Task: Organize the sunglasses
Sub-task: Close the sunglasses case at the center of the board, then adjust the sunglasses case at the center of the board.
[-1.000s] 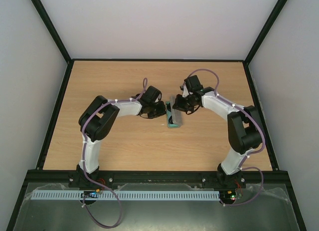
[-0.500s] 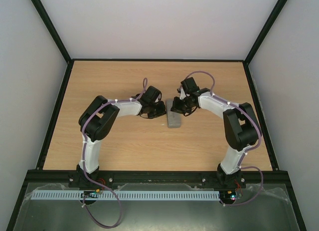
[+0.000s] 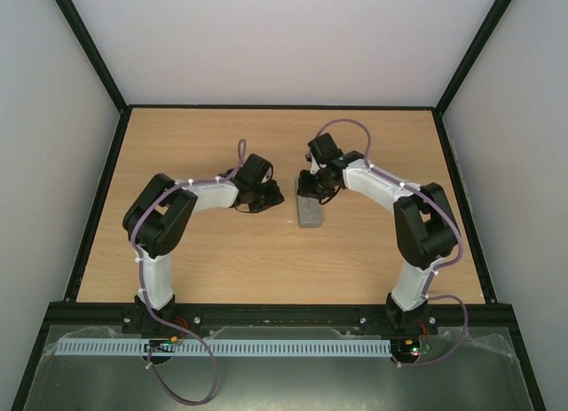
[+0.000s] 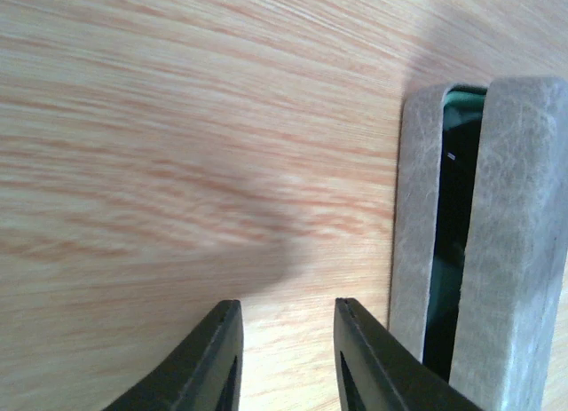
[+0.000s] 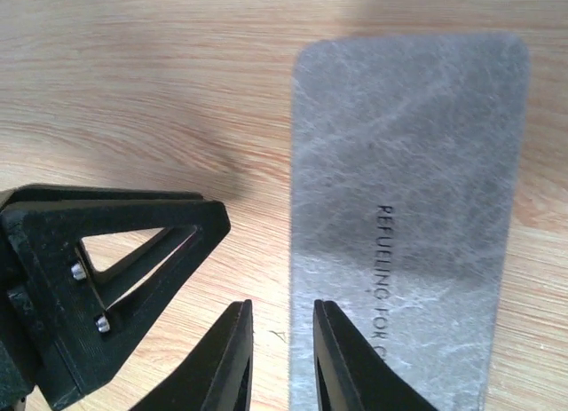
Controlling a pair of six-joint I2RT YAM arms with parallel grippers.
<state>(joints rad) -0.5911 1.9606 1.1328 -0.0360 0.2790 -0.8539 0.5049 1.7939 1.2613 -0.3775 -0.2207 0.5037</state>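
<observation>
The grey rectangular case (image 3: pixel 310 212) lies on the table with its lid down. In the left wrist view (image 4: pixel 519 251) a narrow slit along its side shows the green inside. The sunglasses are hidden; I see no lenses or frame in any view. My left gripper (image 3: pixel 277 199) is open and empty, just left of the case (image 4: pixel 288 340). My right gripper (image 3: pixel 308 193) hovers at the case's far end. In the right wrist view (image 5: pixel 282 340) it is open by a narrow gap and empty, one finger over the left edge of the lid (image 5: pixel 408 207).
The lid carries dark printed lettering (image 5: pixel 386 278). A finger of the left gripper (image 5: pixel 115 251) shows at the left of the right wrist view, close to the right fingers. Bare wooden table (image 3: pixel 222 251) surrounds the case; black frame rails edge the table.
The case, open with green showing a second ago, now has its lid down. My left arm has drawn back to the left. My right gripper has shifted left over the case's far end.
</observation>
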